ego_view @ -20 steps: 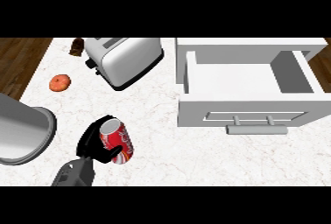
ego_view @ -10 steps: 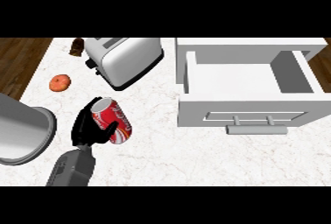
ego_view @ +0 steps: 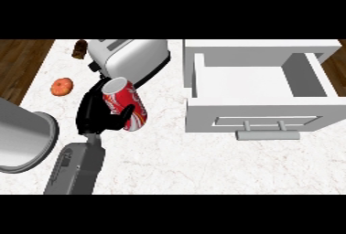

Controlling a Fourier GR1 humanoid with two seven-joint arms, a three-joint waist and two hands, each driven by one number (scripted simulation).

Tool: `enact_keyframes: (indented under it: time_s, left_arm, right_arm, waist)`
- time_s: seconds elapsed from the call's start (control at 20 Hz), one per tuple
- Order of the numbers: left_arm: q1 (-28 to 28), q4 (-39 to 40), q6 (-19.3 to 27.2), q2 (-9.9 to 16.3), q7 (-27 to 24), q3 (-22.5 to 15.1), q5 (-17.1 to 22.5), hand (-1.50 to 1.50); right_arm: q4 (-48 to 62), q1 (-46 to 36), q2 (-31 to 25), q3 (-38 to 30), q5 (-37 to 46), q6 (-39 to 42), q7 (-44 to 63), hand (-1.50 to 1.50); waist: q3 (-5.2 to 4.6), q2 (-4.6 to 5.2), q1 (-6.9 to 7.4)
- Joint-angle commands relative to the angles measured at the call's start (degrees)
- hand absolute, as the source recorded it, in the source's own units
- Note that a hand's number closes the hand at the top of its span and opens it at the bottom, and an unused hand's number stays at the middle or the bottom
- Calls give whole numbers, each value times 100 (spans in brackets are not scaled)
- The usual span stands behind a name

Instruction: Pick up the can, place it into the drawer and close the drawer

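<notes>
A red can [ego_view: 128,107] with white lettering is held tilted above the white counter, its silver top pointing up and away. My left hand [ego_view: 91,114] is shut on it: the fingers wrap its left side and the thumb [ego_view: 122,114] crosses its front. The grey forearm [ego_view: 78,167] comes in from the lower left. The white drawer [ego_view: 250,82] stands pulled open at the right with nothing inside, its bar handle [ego_view: 267,135] facing me. The can is well left of the drawer. My right hand does not show.
A white toaster [ego_view: 132,57] stands just behind the can. An orange round item [ego_view: 62,87] lies at the left. A large grey cylindrical vessel [ego_view: 20,137] sits at the left edge. A small brown object [ego_view: 81,49] is at the far back.
My left hand has carried the can away from me, toward the toaster, and slightly to the right. The drawer has not moved.
</notes>
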Motion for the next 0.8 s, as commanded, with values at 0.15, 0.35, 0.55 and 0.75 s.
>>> enact_keyframes:
  time_s: [0.15, 0.35, 0.55, 0.75]
  left_arm:
    - [-624, -712, 637, 120, 956, -97, -163, 150]
    - [-914, -1092, 1524, -28, 1250, -867, -293, 150]
    - [-1494, -780, 1432, 40, 1433, -577, -400, 150]
    - [-2193, -297, 1929, -30, 1430, -851, -424, 150]
  right_arm:
    - [157, 20, 24, -150, -67, 155, -34, -150]
    - [77, 9, 27, 178, 251, -105, -220, -150]
    - [163, 286, 27, 247, 306, 45, -470, -150]
    - [87, -297, 27, 336, 394, -346, -34, -150]
  waist:
    - [2, 0, -8]
    - [2, 0, -14]
    - [2, 5, -28]
    - [0, 20, -29]
